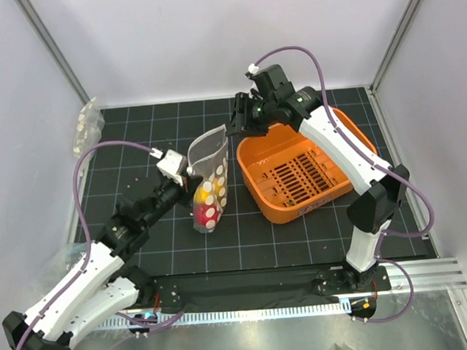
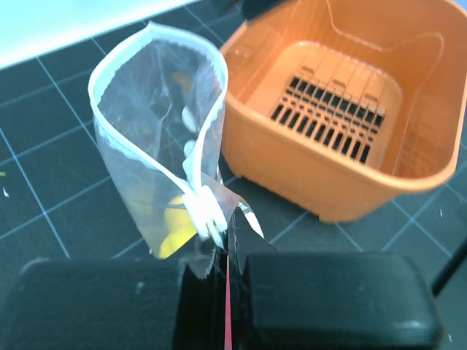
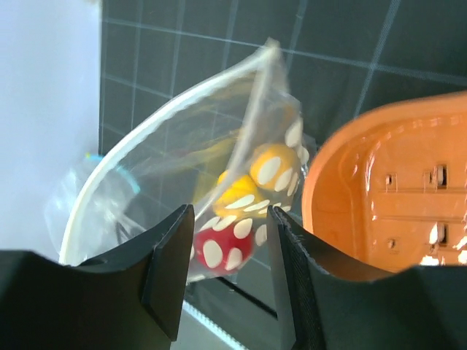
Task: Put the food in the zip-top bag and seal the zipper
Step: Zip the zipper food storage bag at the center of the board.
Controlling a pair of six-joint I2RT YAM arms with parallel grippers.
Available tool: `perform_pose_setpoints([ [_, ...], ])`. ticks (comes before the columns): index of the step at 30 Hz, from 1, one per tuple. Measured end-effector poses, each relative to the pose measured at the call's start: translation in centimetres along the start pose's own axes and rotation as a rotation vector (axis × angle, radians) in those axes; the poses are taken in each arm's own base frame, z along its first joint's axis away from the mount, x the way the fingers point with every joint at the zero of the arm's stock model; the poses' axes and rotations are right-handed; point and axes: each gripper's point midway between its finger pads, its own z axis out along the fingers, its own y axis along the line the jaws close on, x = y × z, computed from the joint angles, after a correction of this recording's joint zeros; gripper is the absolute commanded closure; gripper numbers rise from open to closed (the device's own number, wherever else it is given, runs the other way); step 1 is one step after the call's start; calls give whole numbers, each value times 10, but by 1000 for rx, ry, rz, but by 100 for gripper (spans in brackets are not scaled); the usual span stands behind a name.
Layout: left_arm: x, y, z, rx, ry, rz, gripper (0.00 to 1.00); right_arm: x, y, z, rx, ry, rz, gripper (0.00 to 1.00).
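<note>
The zip-top bag (image 1: 208, 172) hangs tilted from my left gripper above the black mat, left of the orange basket, with its mouth open. The food, a red fruit (image 3: 222, 244), a yellow one (image 3: 239, 197) and an orange one (image 3: 273, 164), lies inside at the bag's bottom (image 1: 206, 204). The white zipper (image 2: 102, 120) forms an open loop and also shows in the right wrist view (image 3: 146, 130). My left gripper (image 1: 188, 176) is shut on the bag's edge at one zipper end (image 2: 228, 244). My right gripper (image 1: 242, 125) is open and empty just off the bag's far corner, the bag beyond its fingers (image 3: 171, 270).
The orange slotted basket (image 1: 252, 154) stands right of the bag, under my right arm, and is empty (image 2: 343, 211). Bundles of clear plastic lie at the back left corner (image 1: 88, 124) and the left edge (image 1: 60, 261). White walls close in the mat.
</note>
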Motion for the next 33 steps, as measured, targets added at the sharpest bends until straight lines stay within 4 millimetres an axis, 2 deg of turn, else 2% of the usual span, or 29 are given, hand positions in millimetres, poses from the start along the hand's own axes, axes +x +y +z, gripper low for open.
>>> perform_pose_setpoints([
  [5, 11, -2, -15, 77, 70, 0, 100, -5, 29, -20, -183, -12, -194, 40],
  [8, 14, -19, -25, 171, 106, -1, 100, -4, 55, -30, -346, -7, -287, 38],
  [11, 9, -39, -40, 279, 123, -4, 100, 4, 75, -33, -493, -14, -376, 36],
  [14, -1, -52, -53, 356, 125, 6, 100, 33, 78, -32, -593, -21, -525, 26],
  [16, -7, -60, -62, 400, 129, 15, 100, 58, 78, -37, -650, -20, -631, 27],
  [18, -12, -65, -68, 436, 140, 27, 100, 73, 84, -49, -717, -32, -731, 30],
  [22, -13, -73, -77, 491, 167, 37, 100, 82, 108, -80, -848, -132, -955, 31],
  [26, -4, -79, -82, 533, 214, 28, 100, 95, 125, -109, -963, -206, -1104, 33],
  [29, 2, -82, -84, 560, 248, 24, 100, 107, 134, -119, -1032, -226, -1189, 33],
  [33, 3, -86, -86, 592, 275, 34, 100, 122, 137, -120, -1074, -209, -1262, 37],
])
